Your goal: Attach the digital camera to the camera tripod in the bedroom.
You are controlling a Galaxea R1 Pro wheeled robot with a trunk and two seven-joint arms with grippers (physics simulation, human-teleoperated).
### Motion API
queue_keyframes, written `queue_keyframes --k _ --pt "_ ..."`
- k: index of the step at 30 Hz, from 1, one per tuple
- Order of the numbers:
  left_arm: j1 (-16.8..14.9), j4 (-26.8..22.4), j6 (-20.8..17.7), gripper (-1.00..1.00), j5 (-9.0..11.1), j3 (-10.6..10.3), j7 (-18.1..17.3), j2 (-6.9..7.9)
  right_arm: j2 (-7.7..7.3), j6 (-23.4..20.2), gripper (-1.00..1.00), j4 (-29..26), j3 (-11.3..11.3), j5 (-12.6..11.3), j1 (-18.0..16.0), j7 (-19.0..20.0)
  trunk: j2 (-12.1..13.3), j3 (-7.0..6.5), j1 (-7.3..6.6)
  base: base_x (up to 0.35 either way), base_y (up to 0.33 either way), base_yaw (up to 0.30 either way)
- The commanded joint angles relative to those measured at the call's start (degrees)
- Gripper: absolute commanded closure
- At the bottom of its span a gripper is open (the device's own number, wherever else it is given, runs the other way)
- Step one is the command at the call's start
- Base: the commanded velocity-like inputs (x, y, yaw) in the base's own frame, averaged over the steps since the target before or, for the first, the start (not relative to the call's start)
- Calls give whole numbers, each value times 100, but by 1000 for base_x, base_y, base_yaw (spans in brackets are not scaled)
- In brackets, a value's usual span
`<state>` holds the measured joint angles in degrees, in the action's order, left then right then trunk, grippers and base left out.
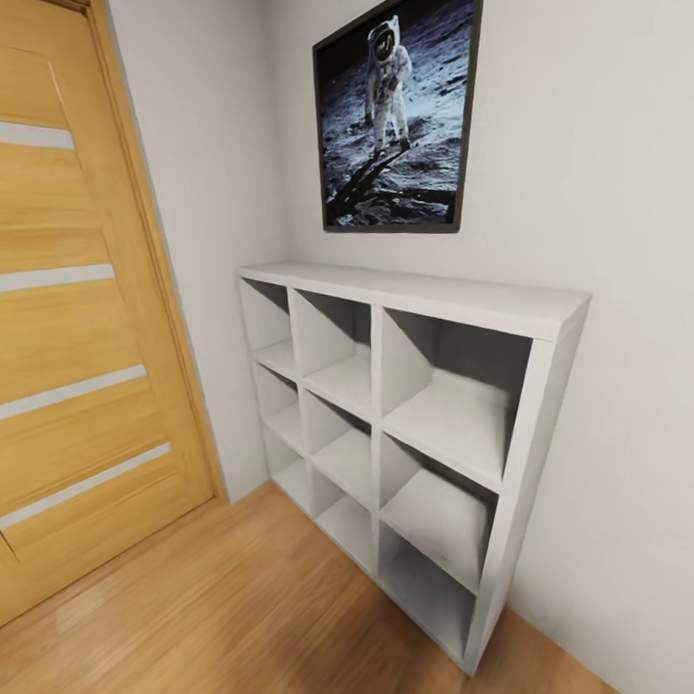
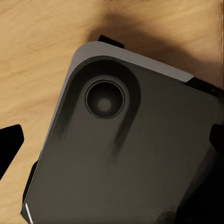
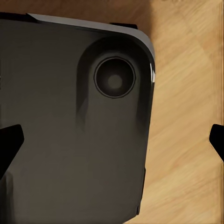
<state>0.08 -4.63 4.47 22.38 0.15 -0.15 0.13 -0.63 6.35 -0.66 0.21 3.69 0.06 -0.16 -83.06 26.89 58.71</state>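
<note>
**Shelf corner ahead, tools over the base**

Your head view faces a white cubby shelf point(image 1: 419, 405) against the bedroom wall, a wooden door point(image 1: 65, 297) to its left and a framed astronaut poster point(image 1: 399, 105) above it; no writing can be read there. Each wrist view looks down on the robot's dark base point(image 2: 140, 158) above the wood floor point(image 3: 186, 140). Both tools stand apart, with fingertips point(image 3: 9, 140) at opposite picture edges and nothing held.

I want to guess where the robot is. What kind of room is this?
Probably a room in a home, maybe a bedroom corner. There is a wooden door, a white cubby shelf against the wall, an astronaut picture above it, and a light wood floor.
</note>
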Motion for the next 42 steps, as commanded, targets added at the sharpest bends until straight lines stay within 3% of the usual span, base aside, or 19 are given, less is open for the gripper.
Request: queue_keyframes --k 1,28,42 --pt "1 -4 10 -100 30 -2 0 -1 0 9 -100 -4 0 38 1 -2 -2 4 1 150 -201 0" --pt "1 -4 19 -100 47 5 15 -4 58 7 -100 -4 -21 36 -4 -2 -2 4 1 159 -192 3" --pt "1 -12 19 -100 47 15 15 5 22 7 -100 -4 -24 35 0 0 -2 4 1 4 -5 242"
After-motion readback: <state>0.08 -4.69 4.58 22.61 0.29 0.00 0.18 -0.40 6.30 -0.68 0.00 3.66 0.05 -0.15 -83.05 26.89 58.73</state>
